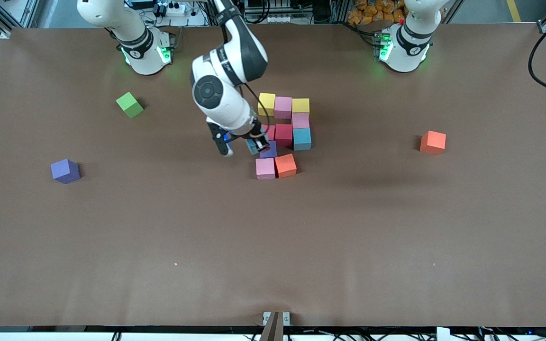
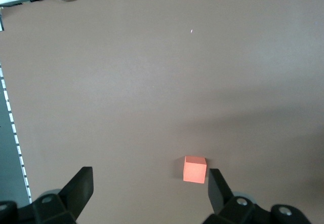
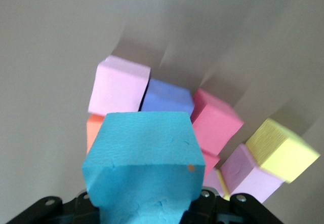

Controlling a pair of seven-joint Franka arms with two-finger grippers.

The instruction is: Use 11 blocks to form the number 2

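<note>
1. The number 2 (image 1: 283,135) sits mid-worktop, part built: yellow, pink and yellow cubes lie along the row farthest from the front camera, pink and orange in the nearest.
2. The right gripper (image 1: 258,143) is clamped on a light blue block (image 3: 144,158) over the digit, beside the purple block (image 1: 269,150).
3. The blocks look like light, slightly soft matte foam; opposite flat faces give the surest hold.
4. The left gripper (image 2: 150,183) is moving with fingers spread above a loose orange cube (image 1: 432,142) toward the left arm's end of the worktop (image 1: 273,246).
5. A green cube (image 1: 130,104) and another purple cube (image 1: 65,171) lie well apart.
</note>
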